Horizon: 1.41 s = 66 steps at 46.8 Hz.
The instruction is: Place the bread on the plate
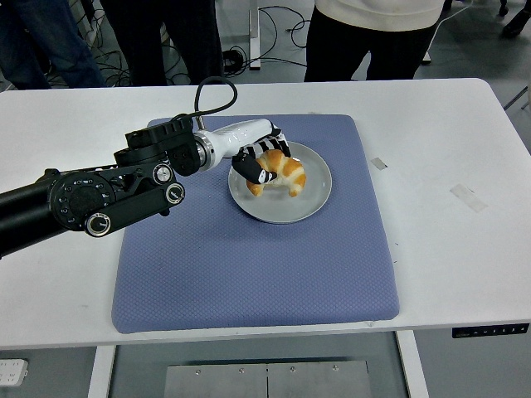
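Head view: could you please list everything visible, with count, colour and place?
bread: one, golden-brown croissant, over the plate, held by the left hand
plate: one, pale grey-white, round, on the mat's far half, right of centre
mat: one, blue-purple, spread over the middle of the table
table: one, white, fills most of the view
tape pieces: two small pale strips on the table right of the mat
cables: dark, on the floor beyond the table
people: several standing behind the far edge, only legs and torsos showing
left arm: one, black, coming in from the left edge
left hand: one, black and white, fingers closed on the bread
right arm: not in view
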Available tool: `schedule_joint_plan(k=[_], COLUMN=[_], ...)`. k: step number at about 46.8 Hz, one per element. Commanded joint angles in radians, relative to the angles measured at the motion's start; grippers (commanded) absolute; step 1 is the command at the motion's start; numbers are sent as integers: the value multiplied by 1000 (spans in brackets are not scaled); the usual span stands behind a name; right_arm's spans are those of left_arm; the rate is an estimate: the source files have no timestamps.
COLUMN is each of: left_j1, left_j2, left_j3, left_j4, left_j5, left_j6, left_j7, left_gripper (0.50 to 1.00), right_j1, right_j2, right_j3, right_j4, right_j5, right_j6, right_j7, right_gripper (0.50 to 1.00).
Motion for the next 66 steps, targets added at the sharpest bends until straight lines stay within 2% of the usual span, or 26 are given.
schedule_joint_plan(k=[1, 9, 11, 14, 20, 23, 33, 38, 44, 52, 58, 66], left_j1=[1, -4, -4, -5, -7, -5, -7, -12, -27, -94, -94, -82], left_j2=[3, 6, 4, 4, 3, 3, 3, 6, 21, 103, 149, 195], left_j3=[2, 0, 0, 0, 0, 0, 0, -11, -86, -130, -141, -207], left_j4=[5, 9, 11, 11, 11, 11, 11, 11, 11, 11, 11, 14], left_j5=[-2, -3, -5, -6, -14, -15, -18, -23, -136, -278, -285, -367], left_j6=[0, 2, 2, 2, 2, 2, 2, 6, 29, 32, 32, 32], left_j7=[0, 0, 0, 0, 0, 0, 0, 0, -3, -34, -41, -98], left_gripper=[555, 567, 611, 734, 814, 836, 867, 866, 858, 858, 858, 858], right_j1=[0, 0, 0, 0, 0, 0, 0, 0, 0, 0, 0, 0], right_j2=[0, 0, 0, 0, 0, 0, 0, 0, 0, 0, 0, 0], right_j3=[0, 0, 0, 0, 0, 0, 0, 0, 0, 0, 0, 0], right_j4=[0, 0, 0, 0, 0, 0, 0, 0, 0, 0, 0, 0], right_j5=[0, 0, 0, 1, 0, 0, 0, 0, 0, 0, 0, 0], right_j6=[0, 0, 0, 0, 0, 0, 0, 0, 0, 0, 0, 0], right_j7=[-1, -1, 1, -1, 1, 1, 1, -1, -1, 1, -1, 1], right_gripper=[1000, 1000, 1000, 1000, 1000, 1000, 1000, 1000, 1000, 1000, 1000, 1000])
